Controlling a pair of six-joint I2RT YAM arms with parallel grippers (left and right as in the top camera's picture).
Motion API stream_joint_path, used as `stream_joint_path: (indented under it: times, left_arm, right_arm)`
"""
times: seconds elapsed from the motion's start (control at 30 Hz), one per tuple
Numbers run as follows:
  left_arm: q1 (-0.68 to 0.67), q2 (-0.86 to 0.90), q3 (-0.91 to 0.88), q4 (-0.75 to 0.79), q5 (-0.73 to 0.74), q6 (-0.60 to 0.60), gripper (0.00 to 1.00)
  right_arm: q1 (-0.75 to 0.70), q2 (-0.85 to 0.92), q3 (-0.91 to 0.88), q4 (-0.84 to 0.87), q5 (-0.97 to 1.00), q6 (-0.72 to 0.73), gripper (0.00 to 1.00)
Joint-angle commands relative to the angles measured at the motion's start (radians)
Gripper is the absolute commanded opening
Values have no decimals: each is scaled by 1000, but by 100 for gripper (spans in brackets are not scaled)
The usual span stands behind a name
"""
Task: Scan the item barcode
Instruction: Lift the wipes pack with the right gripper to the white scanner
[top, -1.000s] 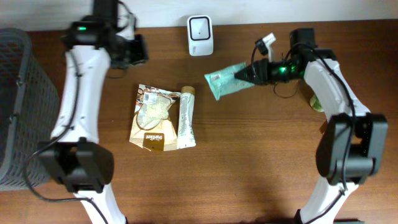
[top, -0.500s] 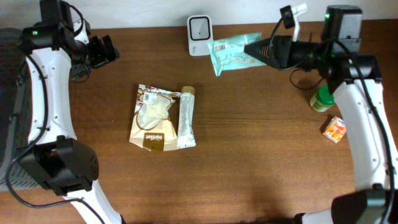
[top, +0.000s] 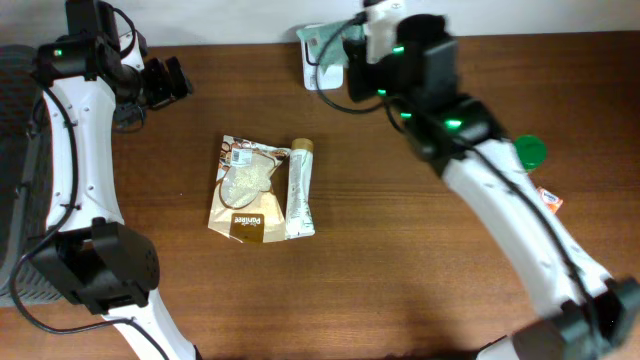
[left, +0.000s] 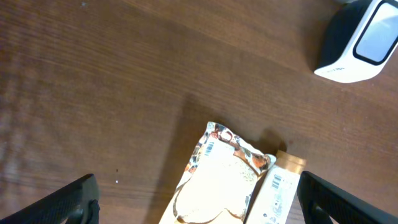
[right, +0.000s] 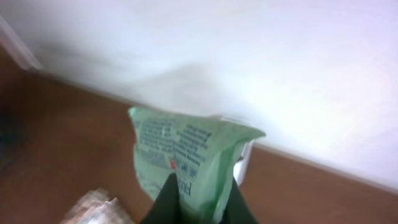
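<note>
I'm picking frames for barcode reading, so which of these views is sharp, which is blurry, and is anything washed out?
Right wrist view: motion-blurred, the green packet's print unreadable, the wall behind blown out to white. Left wrist view: sharp, a faint shadow beside the snack pouch, a pale sheen on the scanner's window. Overhead view: evenly lit and crisp except for the motion-blurred right arm.

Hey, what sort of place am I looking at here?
Most likely a mock shop checkout on a wooden table: a white barcode scanner at its back edge, packaged goods such as a snack pouch and a tube, and a mesh basket at the left.
</note>
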Motion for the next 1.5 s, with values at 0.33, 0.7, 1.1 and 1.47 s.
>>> stream_joint_path:
  times: [0.33, 0.7, 1.1, 1.47]
  left_arm:
    - [3, 4, -3, -1, -7, 5, 99]
    - [3, 4, -3, -1, -7, 5, 99]
    - [3, 4, -3, -1, -7, 5, 99]
    - [3, 4, -3, -1, -7, 5, 99]
  right_arm:
    - [35, 495, 6, 845, 324, -983, 4]
    - [-7, 635, 7, 986, 230, -1062, 4]
    - [-8, 672, 7, 989, 219, -1096, 4]
    - [34, 665, 6, 1133, 218, -1095, 4]
